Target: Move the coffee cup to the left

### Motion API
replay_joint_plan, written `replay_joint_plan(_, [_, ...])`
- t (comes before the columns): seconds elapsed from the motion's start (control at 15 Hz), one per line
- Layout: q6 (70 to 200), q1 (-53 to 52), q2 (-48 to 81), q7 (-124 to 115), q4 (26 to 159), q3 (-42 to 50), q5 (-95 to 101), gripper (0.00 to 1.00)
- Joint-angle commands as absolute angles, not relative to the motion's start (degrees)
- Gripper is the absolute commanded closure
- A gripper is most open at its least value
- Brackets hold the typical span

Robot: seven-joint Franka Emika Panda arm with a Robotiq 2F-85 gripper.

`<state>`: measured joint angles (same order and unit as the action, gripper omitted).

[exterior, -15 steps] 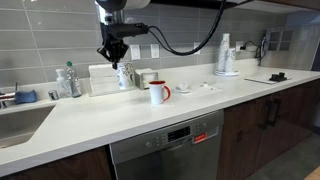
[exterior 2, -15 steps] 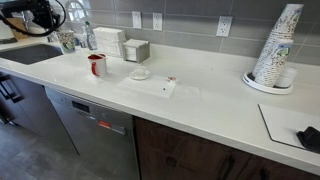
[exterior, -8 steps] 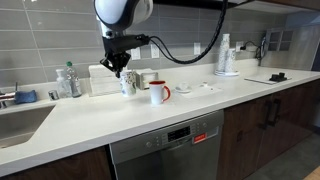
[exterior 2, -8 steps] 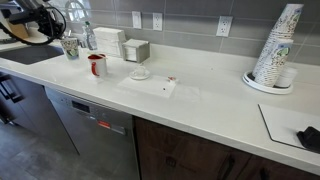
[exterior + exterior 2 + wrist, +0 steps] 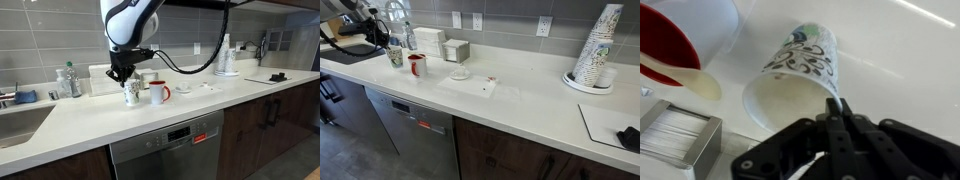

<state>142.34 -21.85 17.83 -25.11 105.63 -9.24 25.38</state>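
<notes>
The coffee cup is pale with a dark-greenish pattern. It hangs from my gripper just left of the white mug with a red handle, at or just above the counter. In the wrist view the gripper is shut on the rim of the cup, with one finger inside and one outside. The red-inside mug is close beside it. In an exterior view the cup sits next to the red-handled mug, with the gripper above it.
A white napkin box stands behind the cup at the wall and also shows in the wrist view. Bottles and a sink lie to the left. A saucer and a stack of paper cups are further along the counter.
My gripper has lowered the cup almost straight down, to right beside the red-handled mug. The red-handled mug has not moved.
</notes>
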Motion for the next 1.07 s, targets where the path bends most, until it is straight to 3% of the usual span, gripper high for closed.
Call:
replay_joint_plan(0.0, [144.44, -23.02, 17.74, -28.01, 107.8, -7.16, 27.08, 0.99])
replay_joint_plan(1.0, [150.39, -24.59, 20.38, -26.88, 108.78, -5.52, 28.43, 0.99])
